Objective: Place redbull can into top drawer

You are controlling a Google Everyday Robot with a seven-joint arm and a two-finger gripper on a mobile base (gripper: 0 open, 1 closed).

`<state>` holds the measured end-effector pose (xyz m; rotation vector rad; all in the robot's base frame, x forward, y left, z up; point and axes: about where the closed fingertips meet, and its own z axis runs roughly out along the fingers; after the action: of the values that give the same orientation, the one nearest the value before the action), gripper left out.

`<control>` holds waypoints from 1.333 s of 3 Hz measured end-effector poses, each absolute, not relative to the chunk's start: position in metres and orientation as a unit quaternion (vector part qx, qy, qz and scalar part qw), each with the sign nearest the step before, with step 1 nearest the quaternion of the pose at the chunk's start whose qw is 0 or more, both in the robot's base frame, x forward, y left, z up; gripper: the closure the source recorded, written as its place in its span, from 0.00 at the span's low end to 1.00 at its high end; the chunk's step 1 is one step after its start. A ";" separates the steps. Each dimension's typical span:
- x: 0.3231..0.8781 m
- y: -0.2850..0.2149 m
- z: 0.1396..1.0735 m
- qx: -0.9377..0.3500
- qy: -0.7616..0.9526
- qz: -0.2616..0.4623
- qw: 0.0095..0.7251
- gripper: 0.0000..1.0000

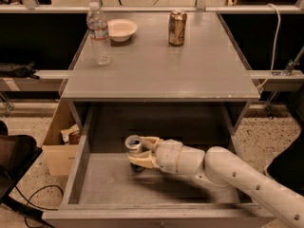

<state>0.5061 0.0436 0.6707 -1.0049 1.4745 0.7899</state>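
Note:
The top drawer (99, 184) is pulled open below the grey cabinet top. The redbull can (133, 145) stands upright inside it, near the back middle of the drawer floor; its shiny silver top faces up. My gripper (138, 152) reaches in from the right on the white arm, and its two cream fingers (142, 161) sit on either side of the can, opening around its body. The middle of the can is hidden behind the fingers.
On the cabinet top (161, 70) stand a water bottle (99, 33), a white bowl (121, 29) and a brown-gold can (177, 27). A cardboard box (59, 141) sits left of the drawer. A cable (276, 37) hangs at the right.

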 end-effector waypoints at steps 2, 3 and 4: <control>0.506 0.044 0.671 -0.426 0.626 0.335 0.561 0.01; 0.506 0.044 0.671 -0.427 0.626 0.335 0.561 0.00; 0.505 0.042 0.677 -0.433 0.626 0.332 0.557 0.00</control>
<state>0.5050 0.0424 0.6768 -1.0225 1.4778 0.7841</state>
